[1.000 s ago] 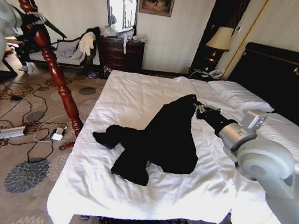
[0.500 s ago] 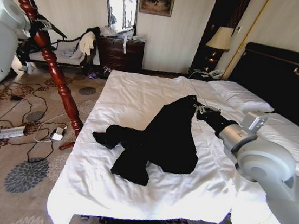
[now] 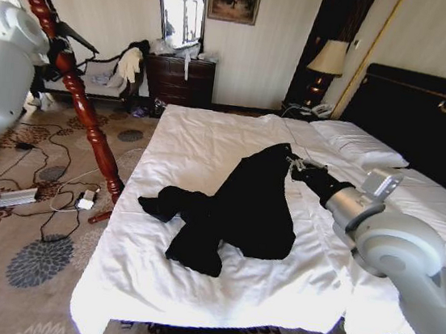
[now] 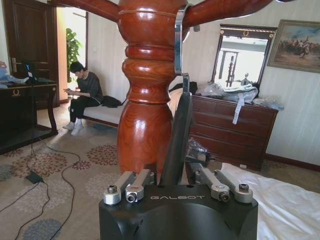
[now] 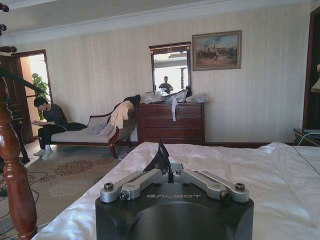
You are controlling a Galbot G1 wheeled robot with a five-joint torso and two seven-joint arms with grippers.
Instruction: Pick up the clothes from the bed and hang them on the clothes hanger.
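The black clothes lie spread across the middle of the white bed, collar toward the headboard. My right gripper is at that collar, shut on it, and a dark point of fabric stands between its closed jaws. The red-brown clothes hanger stands on the carpet off the bed's left side. My left arm is raised beside its pole. My left gripper sits right up against the thick turned wood under the pegs.
Cables and a power strip litter the carpet by the hanger's foot. A dresser and a chaise with pale garments stand at the far wall. Pillows, the black headboard and a lamp are at the right.
My left arm has swung closer to the hanger's pole. The right arm has shifted slightly, with its gripper staying at the collar. The clothes have not moved.
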